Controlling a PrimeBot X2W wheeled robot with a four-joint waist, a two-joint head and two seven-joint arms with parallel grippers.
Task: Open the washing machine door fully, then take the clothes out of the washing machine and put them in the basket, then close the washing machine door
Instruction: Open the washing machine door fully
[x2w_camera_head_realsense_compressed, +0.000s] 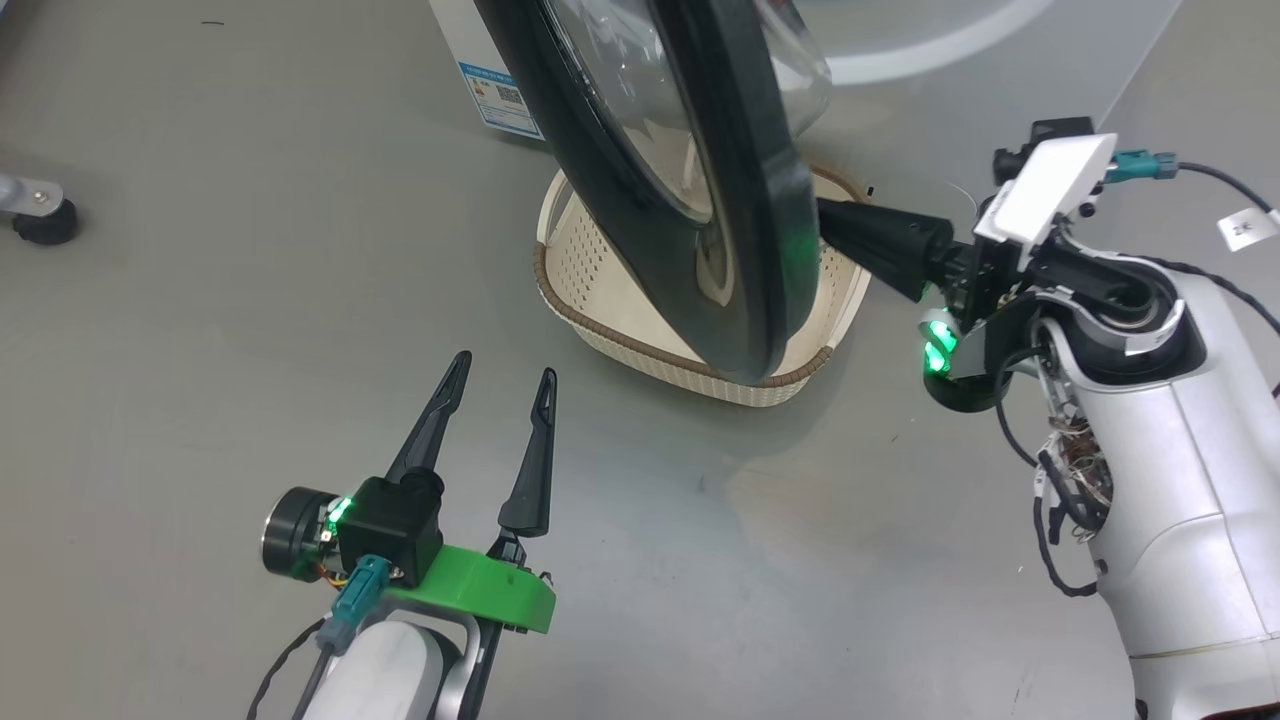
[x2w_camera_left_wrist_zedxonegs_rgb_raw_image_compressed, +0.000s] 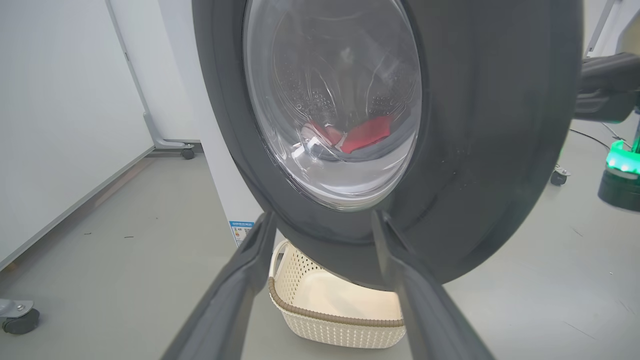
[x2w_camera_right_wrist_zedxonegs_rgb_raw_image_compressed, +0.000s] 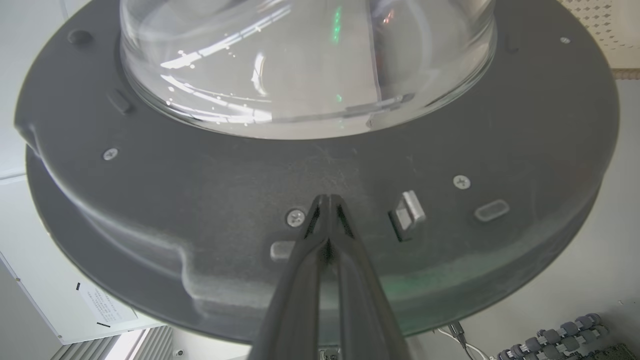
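The washing machine door (x2w_camera_head_realsense_compressed: 690, 170) stands partly swung out, its black rim edge-on over the cream basket (x2w_camera_head_realsense_compressed: 600, 290). My right gripper (x2w_camera_right_wrist_zedxonegs_rgb_raw_image_compressed: 327, 200) is shut, with its tips against the door's dark grey inner side (x2w_camera_right_wrist_zedxonegs_rgb_raw_image_compressed: 350, 165) beside the latch; in the head view its fingers (x2w_camera_head_realsense_compressed: 870, 235) reach the rim from the right. My left gripper (x2w_camera_head_realsense_compressed: 500, 385) hangs open and empty over the floor, left of the basket. Through the door glass (x2w_camera_left_wrist_zedxonegs_rgb_raw_image_compressed: 332, 95) the red clothes (x2w_camera_left_wrist_zedxonegs_rgb_raw_image_compressed: 365, 132) lie low in the steel drum. The basket (x2w_camera_left_wrist_zedxonegs_rgb_raw_image_compressed: 335, 310) sits below the door.
The white washing machine (x2w_camera_left_wrist_zedxonegs_rgb_raw_image_compressed: 220, 165) body with its blue label (x2w_camera_head_realsense_compressed: 495, 95) stands behind the door. A caster (x2w_camera_head_realsense_compressed: 40, 215) sits on the grey floor at far left, another caster (x2w_camera_left_wrist_zedxonegs_rgb_raw_image_compressed: 20, 320) at lower left. A white panel wall (x2w_camera_left_wrist_zedxonegs_rgb_raw_image_compressed: 60, 115) runs along the left.
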